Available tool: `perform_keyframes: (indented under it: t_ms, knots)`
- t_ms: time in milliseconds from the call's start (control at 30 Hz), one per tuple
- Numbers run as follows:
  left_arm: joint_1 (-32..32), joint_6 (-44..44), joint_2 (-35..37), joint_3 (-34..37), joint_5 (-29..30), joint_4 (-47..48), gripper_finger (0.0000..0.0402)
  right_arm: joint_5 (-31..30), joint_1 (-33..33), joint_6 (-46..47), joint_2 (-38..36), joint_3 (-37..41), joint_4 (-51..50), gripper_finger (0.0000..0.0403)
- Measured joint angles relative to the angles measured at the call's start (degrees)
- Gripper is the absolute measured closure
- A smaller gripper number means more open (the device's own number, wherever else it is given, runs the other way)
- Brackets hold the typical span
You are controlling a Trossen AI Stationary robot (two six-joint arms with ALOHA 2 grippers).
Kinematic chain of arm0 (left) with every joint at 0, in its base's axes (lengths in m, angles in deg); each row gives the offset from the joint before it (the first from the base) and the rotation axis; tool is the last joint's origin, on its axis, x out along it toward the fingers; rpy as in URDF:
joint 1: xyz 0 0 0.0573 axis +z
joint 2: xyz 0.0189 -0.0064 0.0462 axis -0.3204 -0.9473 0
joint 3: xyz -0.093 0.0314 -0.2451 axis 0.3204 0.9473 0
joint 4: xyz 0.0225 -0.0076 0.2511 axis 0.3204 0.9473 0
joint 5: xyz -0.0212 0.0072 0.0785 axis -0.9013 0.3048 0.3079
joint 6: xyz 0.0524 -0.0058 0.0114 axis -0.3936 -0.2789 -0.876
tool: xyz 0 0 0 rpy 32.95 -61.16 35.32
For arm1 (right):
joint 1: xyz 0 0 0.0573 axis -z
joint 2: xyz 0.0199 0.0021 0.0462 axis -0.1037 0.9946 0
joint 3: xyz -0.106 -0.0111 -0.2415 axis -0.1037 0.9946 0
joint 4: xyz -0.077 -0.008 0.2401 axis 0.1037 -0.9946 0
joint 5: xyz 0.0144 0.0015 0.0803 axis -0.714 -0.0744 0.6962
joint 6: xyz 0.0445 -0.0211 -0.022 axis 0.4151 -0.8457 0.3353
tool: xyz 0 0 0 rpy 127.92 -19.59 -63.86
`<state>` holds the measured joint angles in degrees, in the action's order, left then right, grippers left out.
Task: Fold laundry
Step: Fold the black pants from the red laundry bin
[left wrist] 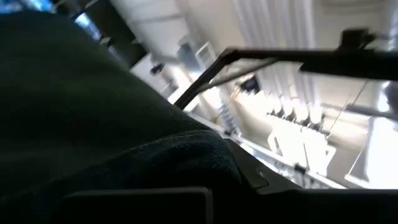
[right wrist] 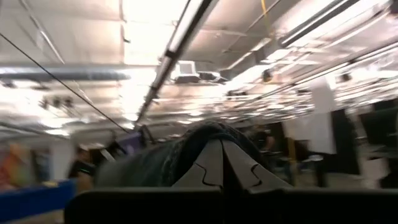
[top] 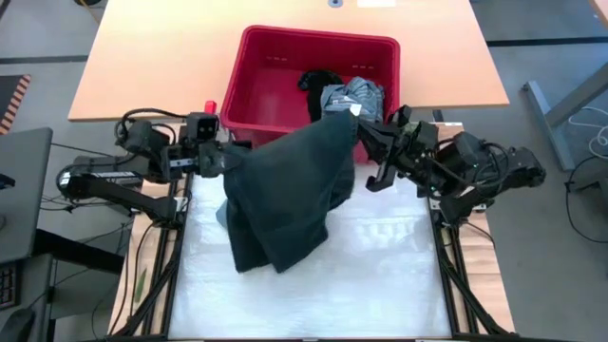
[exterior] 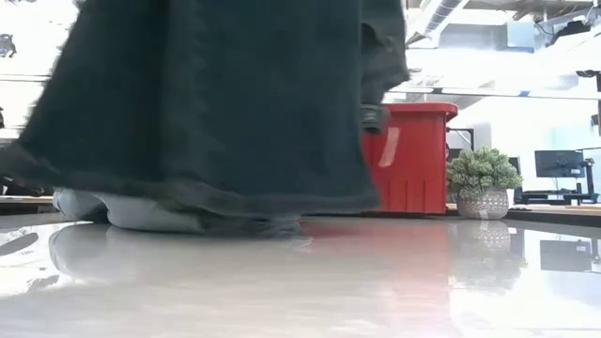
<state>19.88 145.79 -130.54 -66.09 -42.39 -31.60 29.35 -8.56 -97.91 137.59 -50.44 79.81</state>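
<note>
Dark garment [top: 290,195]; no legible writing

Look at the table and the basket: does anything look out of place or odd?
Little stands out. A light blue cloth lies crumpled under the hanging dark garment, which both grippers, left and right, hold up. More laundry sits bunched in the basket.
</note>
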Motion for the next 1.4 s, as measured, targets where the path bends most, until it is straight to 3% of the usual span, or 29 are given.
perform_keyframes:
  t_ms: [167,300,433,667,767,867,967,1067,1133,1233,1400]
  knots:
    - [0.00,-2.92,2.39,0.00,-0.20,8.11,0.0401,2.73,0.64,5.67,-0.77,-0.02,-3.95,0.0387]
    - [-0.05,-7.21,4.18,0.00,4.28,13.81,0.0401,2.68,2.09,9.23,-0.78,-0.09,-10.09,0.0387]
    - [-0.02,-8.91,4.72,0.02,10.69,15.76,0.0401,1.18,3.17,9.40,-1.71,-0.11,-23.15,0.0387]
    - [-0.02,-7.44,4.64,0.07,16.40,15.59,0.0401,2.72,3.44,11.68,-2.70,1.98,-43.13,0.0387]
    - [0.02,-7.35,4.62,0.07,18.70,15.59,0.0401,4.41,3.41,15.03,-2.59,10.48,-36.81,0.0387]
    - [-0.25,-6.35,4.62,0.07,19.02,15.48,0.0401,4.78,3.41,14.25,-2.19,18.53,-22.72,0.0387]
    - [-1.22,-5.22,4.54,0.07,18.74,15.36,0.0401,4.21,3.98,9.36,-1.95,22.48,-8.39,0.0387]
    - [-2.15,-4.05,3.91,0.07,18.35,14.83,0.0401,5.34,6.84,8.00,-0.60,23.41,-4.12,0.0387]
    - [-3.01,-3.52,3.43,0.07,18.39,14.61,0.0401,9.07,9.20,8.26,0.59,23.58,-3.06,0.0387]
    - [-4.13,-3.29,3.03,0.07,18.43,12.55,0.0401,19.45,13.06,13.11,3.79,23.47,3.79,0.0387]
    - [-5.35,-3.98,2.81,0.07,19.66,11.70,0.0401,30.49,14.29,20.15,10.27,23.39,21.55,0.0387]
